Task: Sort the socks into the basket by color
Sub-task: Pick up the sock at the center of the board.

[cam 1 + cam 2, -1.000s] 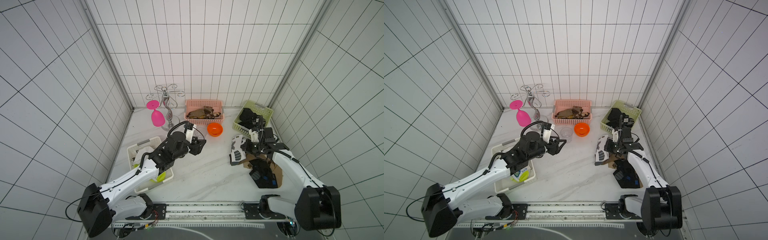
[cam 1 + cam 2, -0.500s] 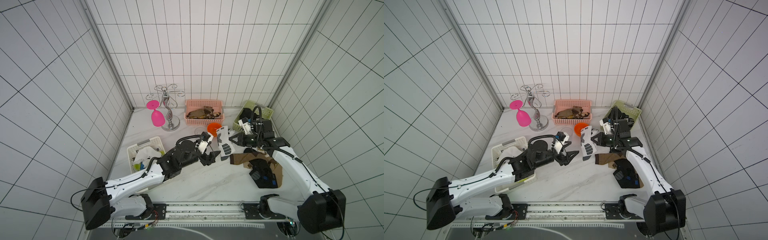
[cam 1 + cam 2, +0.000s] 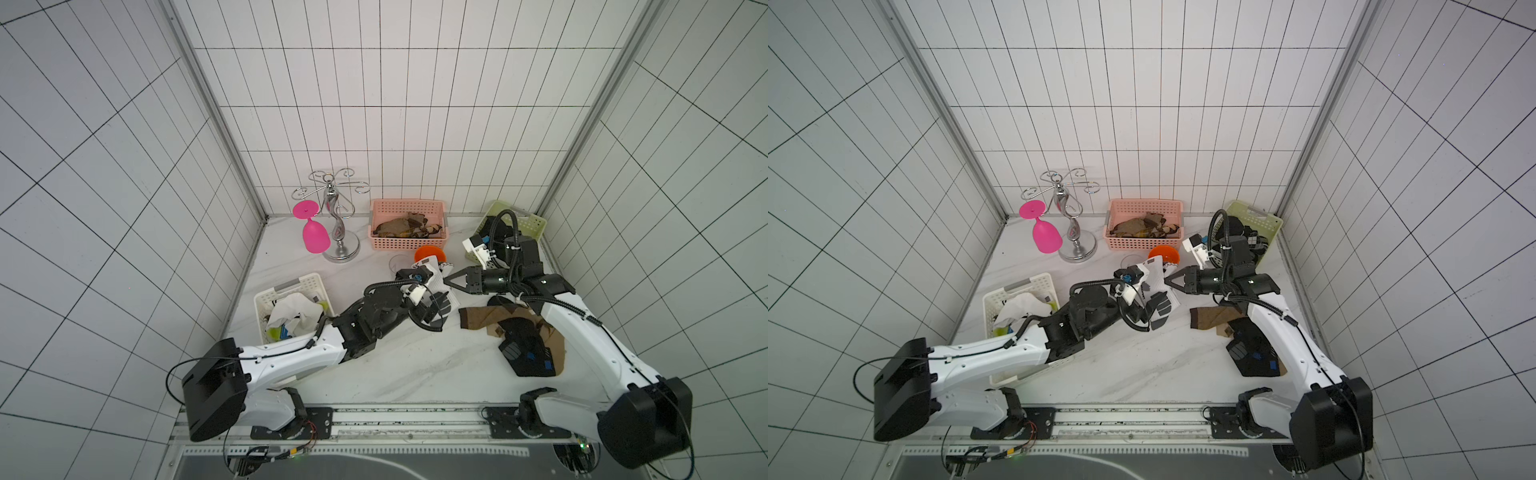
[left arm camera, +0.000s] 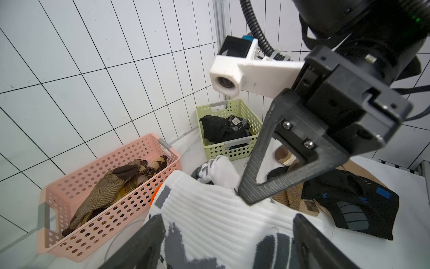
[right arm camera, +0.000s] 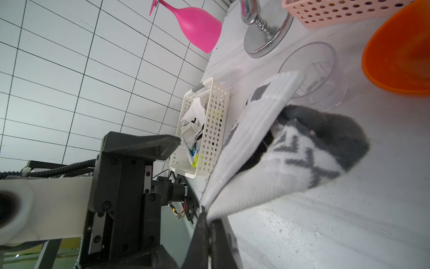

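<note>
White-tiled booth, marble bench: white-and-grey sock pinched above centre by clenched right jaws, hanging between wide-open left jaws; liable to fall short of left white basket if freed early.

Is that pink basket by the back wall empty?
No, the pink basket has brown socks lying inside it, plain in the left wrist view.

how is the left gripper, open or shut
Open: on the left gripper the fingers stand wide apart, with the white sock between them. The right gripper is shut on the sock's edge.
</note>
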Robot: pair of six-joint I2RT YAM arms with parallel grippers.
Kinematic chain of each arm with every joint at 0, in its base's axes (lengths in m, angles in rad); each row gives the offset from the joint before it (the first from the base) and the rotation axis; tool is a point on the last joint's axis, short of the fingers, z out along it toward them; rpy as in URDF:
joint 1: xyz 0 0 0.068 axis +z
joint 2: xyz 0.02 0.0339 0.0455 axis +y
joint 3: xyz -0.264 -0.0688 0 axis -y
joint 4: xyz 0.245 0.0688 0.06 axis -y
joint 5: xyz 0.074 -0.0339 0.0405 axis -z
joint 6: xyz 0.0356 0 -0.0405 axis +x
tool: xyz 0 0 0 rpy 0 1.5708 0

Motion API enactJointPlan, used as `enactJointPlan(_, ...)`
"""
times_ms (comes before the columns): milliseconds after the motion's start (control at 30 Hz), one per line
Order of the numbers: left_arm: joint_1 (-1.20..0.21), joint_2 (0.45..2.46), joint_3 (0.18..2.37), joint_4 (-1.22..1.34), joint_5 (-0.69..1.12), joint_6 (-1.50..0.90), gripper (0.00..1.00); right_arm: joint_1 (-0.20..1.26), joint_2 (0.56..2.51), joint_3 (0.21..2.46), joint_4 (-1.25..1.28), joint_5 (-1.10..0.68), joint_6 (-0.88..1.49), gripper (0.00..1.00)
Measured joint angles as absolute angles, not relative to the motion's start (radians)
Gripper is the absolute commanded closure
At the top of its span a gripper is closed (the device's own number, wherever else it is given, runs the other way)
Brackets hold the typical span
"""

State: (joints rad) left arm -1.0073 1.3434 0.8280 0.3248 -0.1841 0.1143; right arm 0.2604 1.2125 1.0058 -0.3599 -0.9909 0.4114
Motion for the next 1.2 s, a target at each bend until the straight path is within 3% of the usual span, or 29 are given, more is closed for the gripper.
enactJointPlan(233,-1.008,1.381,0.821,0.336,-0.194,0.131,0.15,0.263,1.212,1.009,-0.283,-1.057,0.458,1.0)
enactJointPlan(300,-1.008,1.381,0.818,0.341,-0.191,0.134,0.25,0.263,1.21,1.009,-0.265,-1.069,0.471,1.0)
enactJointPlan(467,-1.01,1.382,0.819,0.347,-0.178,0.132,0.6,0.263,1.205,1.009,-0.239,-1.087,0.49,1.0)
enactJointPlan(733,-1.011,1.382,0.819,0.363,-0.157,0.126,1.0,0.263,1.198,1.009,-0.196,-1.108,0.521,1.0)
enactJointPlan(800,-1.012,1.38,0.819,0.361,-0.153,0.125,1.0,0.263,1.198,1.009,-0.191,-1.11,0.527,0.99)
enactJointPlan(867,-1.012,1.371,0.819,0.347,-0.153,0.12,1.0,0.263,1.198,1.009,-0.19,-1.11,0.535,0.69)
enactJointPlan(967,-1.012,1.342,0.822,0.281,-0.171,0.102,1.0,0.262,1.198,1.009,-0.179,-1.108,0.538,0.44)
enactJointPlan(1067,-1.012,1.295,0.839,0.163,-0.237,0.055,1.0,0.247,1.199,1.009,-0.169,-1.101,0.543,0.31)
enactJointPlan(1200,-1.01,1.217,0.888,-0.017,-0.354,-0.05,1.0,0.205,1.203,1.009,-0.164,-1.087,0.55,0.28)
